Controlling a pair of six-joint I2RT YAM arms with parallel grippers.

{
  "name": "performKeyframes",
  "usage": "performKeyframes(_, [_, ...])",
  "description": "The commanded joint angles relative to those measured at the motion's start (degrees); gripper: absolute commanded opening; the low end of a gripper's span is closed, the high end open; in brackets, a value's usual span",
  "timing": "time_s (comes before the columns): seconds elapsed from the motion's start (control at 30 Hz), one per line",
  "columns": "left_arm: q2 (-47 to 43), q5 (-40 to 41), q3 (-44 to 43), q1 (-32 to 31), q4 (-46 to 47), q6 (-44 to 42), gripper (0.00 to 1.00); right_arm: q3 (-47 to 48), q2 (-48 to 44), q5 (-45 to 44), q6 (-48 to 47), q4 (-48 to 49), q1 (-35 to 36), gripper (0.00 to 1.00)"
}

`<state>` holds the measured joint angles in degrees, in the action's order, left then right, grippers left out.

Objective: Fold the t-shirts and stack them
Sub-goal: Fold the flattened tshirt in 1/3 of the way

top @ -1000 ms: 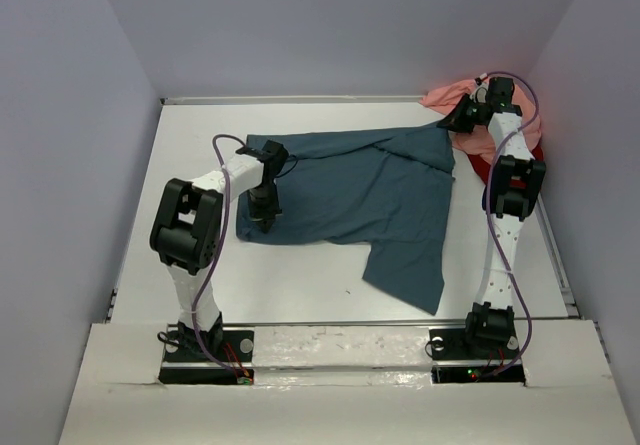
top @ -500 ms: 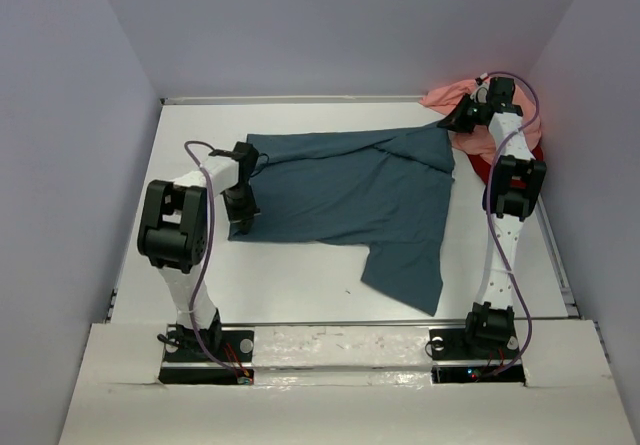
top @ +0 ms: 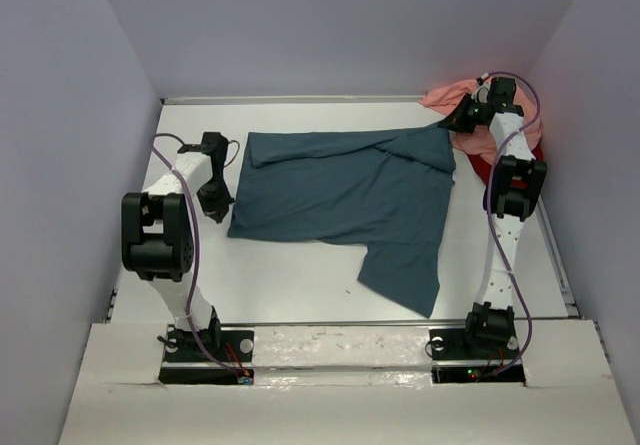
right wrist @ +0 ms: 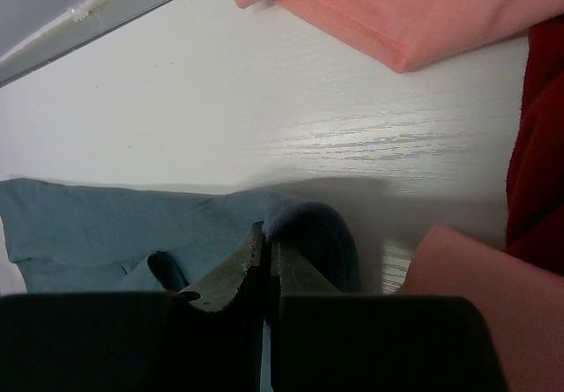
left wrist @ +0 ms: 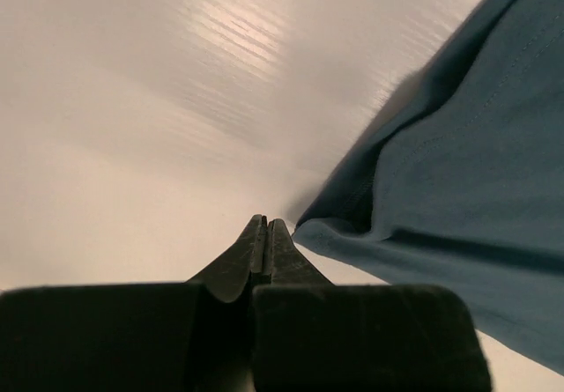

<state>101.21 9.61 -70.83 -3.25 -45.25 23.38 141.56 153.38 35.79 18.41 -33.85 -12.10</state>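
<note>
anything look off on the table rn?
Blue shirt isn't flat: its far right corner is bunched at the right gripper, and a flap sticks out toward the near edge. Pink shirt and red shirt lie heaped in the far right corner. Left gripper is shut on nothing.

Left arm [top: 158, 227] folded back at the elbow, wrist tipped down. Left gripper [left wrist: 266, 226] closed tight (fingers meet flat, nothing between). Right arm [top: 512, 180] reaching far forward, right gripper [right wrist: 264, 232] pinching the teal t-shirt [top: 340, 190].
</note>
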Motion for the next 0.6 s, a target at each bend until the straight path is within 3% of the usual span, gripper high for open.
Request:
performKeyframes(0.0, [-3.7, 2.7, -2.9, 0.5, -2.0, -0.7, 0.0, 0.5, -4.9, 0.8, 0.0, 2.5, -0.8, 0.0])
performKeyframes(0.3, [-2.6, -1.9, -12.5, 0.5, 1.4, -1.9, 0.0, 0.0, -6.7, 1.5, 1.1, 2.6, -0.8, 0.0])
performKeyframes(0.57, [6.8, -7.8, -28.0, 0.5, 4.0, -1.1, 0.0, -0.9, -8.7, 2.4, 1.7, 1.9, -0.8, 0.0])
